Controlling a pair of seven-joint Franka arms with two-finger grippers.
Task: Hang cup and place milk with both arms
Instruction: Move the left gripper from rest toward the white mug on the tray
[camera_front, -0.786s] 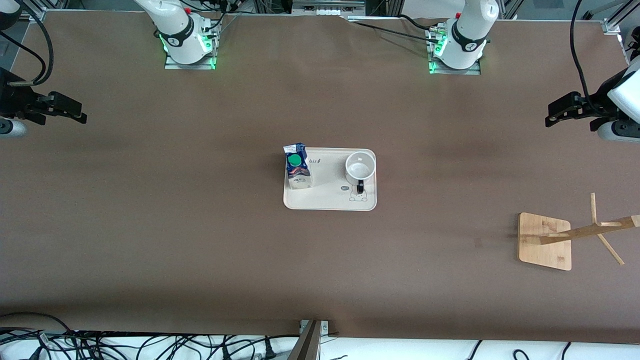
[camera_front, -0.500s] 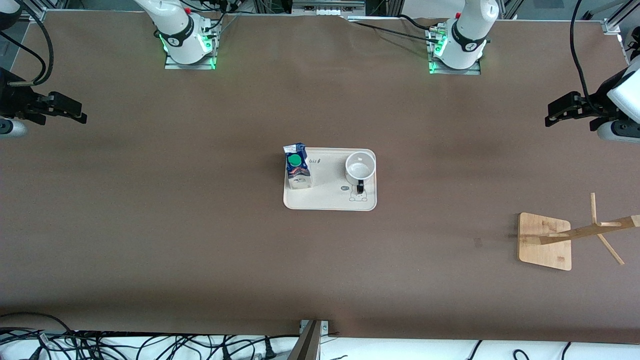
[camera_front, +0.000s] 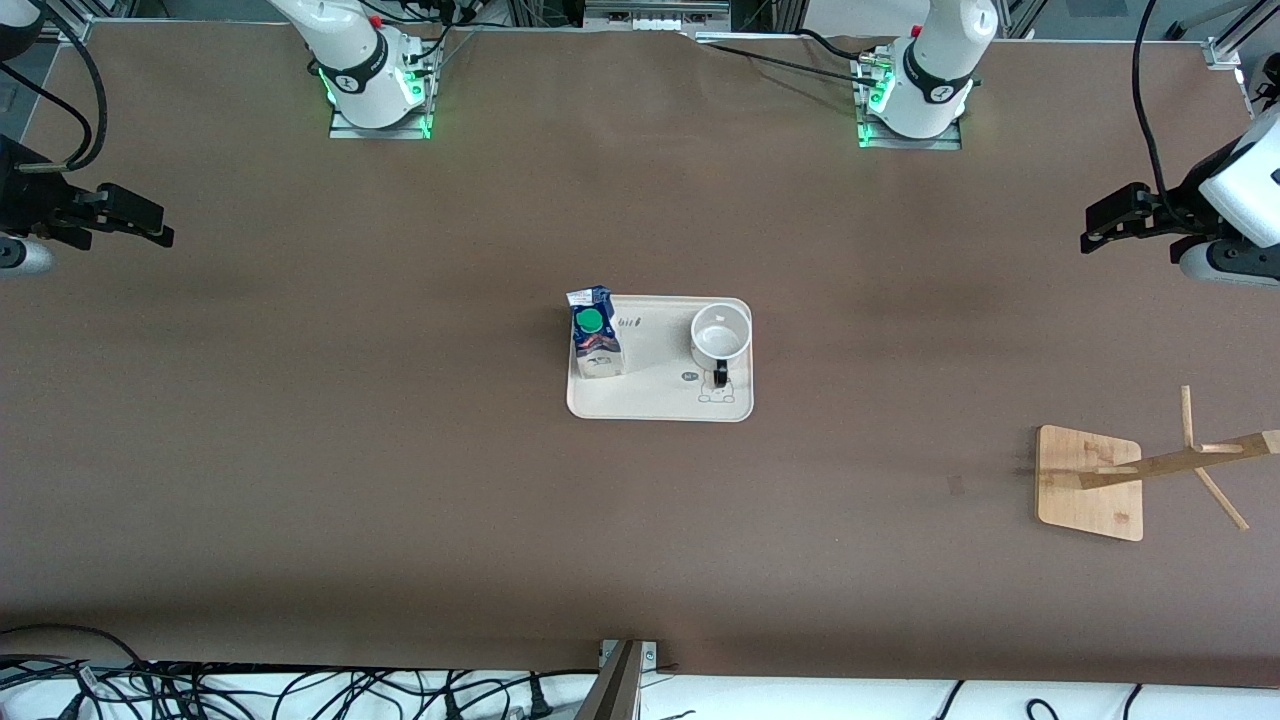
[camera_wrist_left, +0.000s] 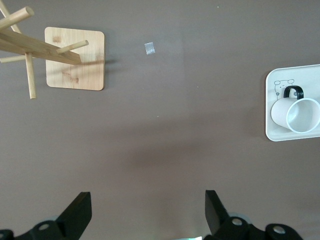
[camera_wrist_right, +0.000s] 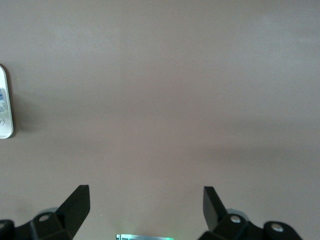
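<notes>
The cup (camera_front: 720, 337), a white mug with a black handle, stands upright on a cream tray (camera_front: 660, 402) in the middle of the table, handle toward the front camera. The milk (camera_front: 595, 343), a blue and white carton with a green cap, stands on the tray's end toward the right arm. My left gripper (camera_front: 1096, 226) is open and empty, up over bare table at the left arm's end. The left wrist view shows its open gripper (camera_wrist_left: 148, 198), the cup (camera_wrist_left: 295, 114) and the tray (camera_wrist_left: 272, 100). My right gripper (camera_front: 160, 226) is open and empty, waiting over its end, and its wrist view (camera_wrist_right: 145, 193) shows the same.
A wooden cup rack (camera_front: 1090, 485) with angled pegs stands toward the left arm's end, nearer to the front camera than the tray; it also shows in the left wrist view (camera_wrist_left: 75, 65). The tray's edge (camera_wrist_right: 5, 107) shows in the right wrist view. Cables lie along the table's front edge.
My left gripper has shifted slightly toward the middle of the table. The right arm, the cup and the milk have not moved.
</notes>
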